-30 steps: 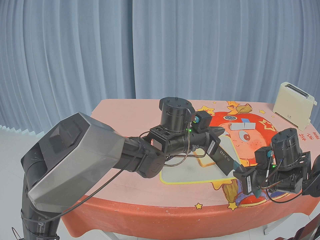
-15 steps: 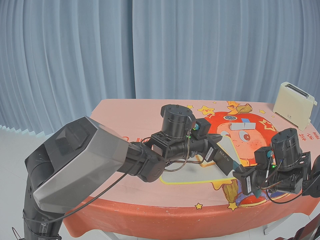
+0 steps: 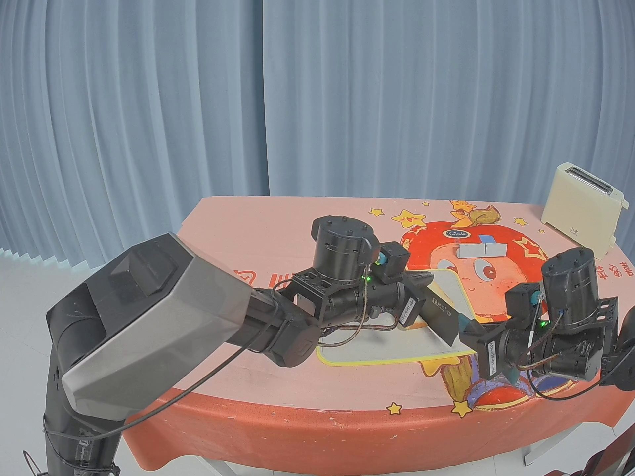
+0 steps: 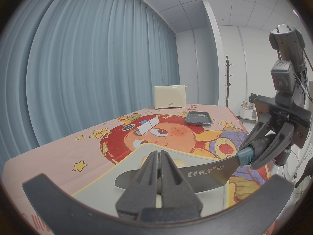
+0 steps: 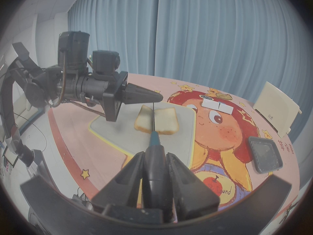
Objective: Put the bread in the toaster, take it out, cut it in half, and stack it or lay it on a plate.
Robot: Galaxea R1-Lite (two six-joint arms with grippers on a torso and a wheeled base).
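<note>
A slice of bread [image 5: 164, 120] lies flat on the white, yellow-edged cutting board [image 5: 117, 136]. A knife blade [image 5: 153, 116] stands edge-on across the slice's middle; whether the slice is split I cannot tell. My right gripper [image 5: 156, 159] is shut on the knife handle at the board's near right corner [image 3: 471, 336]. The broad blade [image 3: 444, 312] hides the bread in the head view. My left gripper [image 3: 430, 276] is shut and empty, its tips [image 5: 158, 97] hanging just over the slice's far edge. In the left wrist view the blade [image 4: 199, 177] passes behind the left gripper [image 4: 159, 157].
The cream toaster [image 3: 585, 209] stands at the table's far right corner. A black tray [image 5: 264, 154] lies to the right of the board, near the right arm. Two small white tags [image 3: 483, 250] lie on the cartoon tablecloth beyond the board.
My left arm has sunk lower and drawn slightly back to the left, gripper still shut. The right arm has shifted only a little with the knife.
</note>
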